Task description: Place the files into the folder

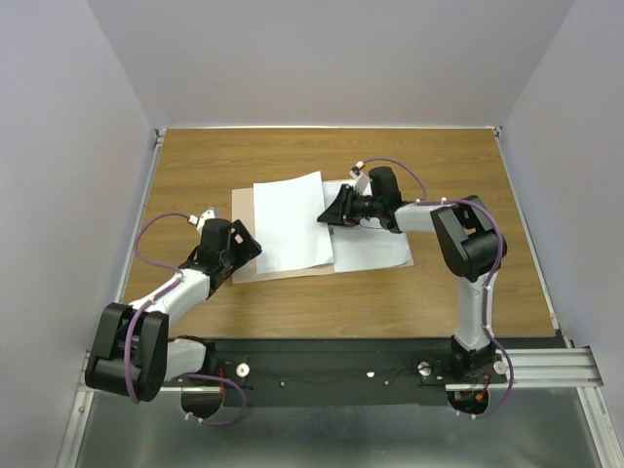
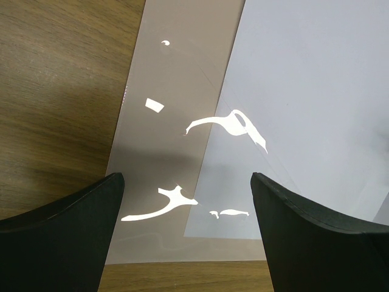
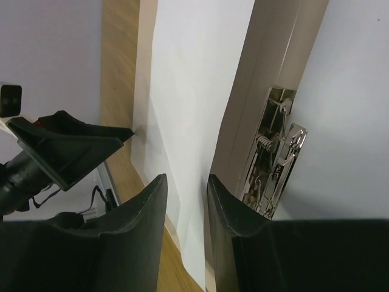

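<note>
The pinkish-tan folder (image 1: 244,210) lies flat at mid-table, and glare runs over its glossy surface (image 2: 170,91). One white file (image 1: 291,219) rests on it. A second file (image 1: 375,246) lies to its right, past the folder's spine and metal clip (image 3: 276,158). My right gripper (image 1: 330,216) is at the first file's right edge. In the right wrist view its jaws (image 3: 185,179) stand narrowed but apart, with that file (image 3: 194,91) running through the gap. My left gripper (image 1: 249,249) hovers wide open over the folder's near left corner (image 2: 188,201), holding nothing.
The wooden table (image 1: 214,156) is walled by grey panels on three sides. A metal rail (image 1: 546,366) with the arm bases runs along the near edge. The left arm's gripper (image 3: 67,146) shows in the right wrist view, beyond the file.
</note>
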Robot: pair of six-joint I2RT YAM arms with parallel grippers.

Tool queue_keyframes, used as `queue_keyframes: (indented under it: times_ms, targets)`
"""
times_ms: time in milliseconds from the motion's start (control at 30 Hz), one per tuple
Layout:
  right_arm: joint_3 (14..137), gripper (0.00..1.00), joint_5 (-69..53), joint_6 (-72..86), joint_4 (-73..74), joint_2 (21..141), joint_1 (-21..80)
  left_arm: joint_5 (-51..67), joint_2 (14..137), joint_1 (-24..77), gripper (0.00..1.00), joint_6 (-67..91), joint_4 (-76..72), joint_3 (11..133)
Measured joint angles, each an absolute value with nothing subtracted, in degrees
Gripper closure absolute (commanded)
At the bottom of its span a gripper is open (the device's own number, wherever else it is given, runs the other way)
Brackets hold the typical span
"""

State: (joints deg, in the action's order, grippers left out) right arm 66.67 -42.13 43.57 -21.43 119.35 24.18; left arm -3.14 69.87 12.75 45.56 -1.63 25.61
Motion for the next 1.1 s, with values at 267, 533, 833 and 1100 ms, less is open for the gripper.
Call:
queue_keyframes:
  times_ms: [267, 533, 833, 1100]
  targets:
    - [67.13, 0.72, -41.21, 42.85, -19.88, 119.52, 25.06, -3.11, 69.87, 12.75, 0.05, 45.56, -1.63, 25.61]
    - [68.38, 0.91, -39.88, 41.93, -18.35, 120.11, 25.32, -2.81, 69.87, 12.75, 0.05, 45.54, -1.67, 25.61]
    - [68.66, 0.99, -39.64, 40.23, -17.56, 121.25, 26.2, -2.24, 69.65, 12.75, 0.05, 45.54, -1.65, 25.52]
    - [68.73, 0.99, -38.06, 40.07, -17.52, 121.25, 27.35, -1.87, 69.45, 12.75, 0.05, 45.52, -1.67, 25.36]
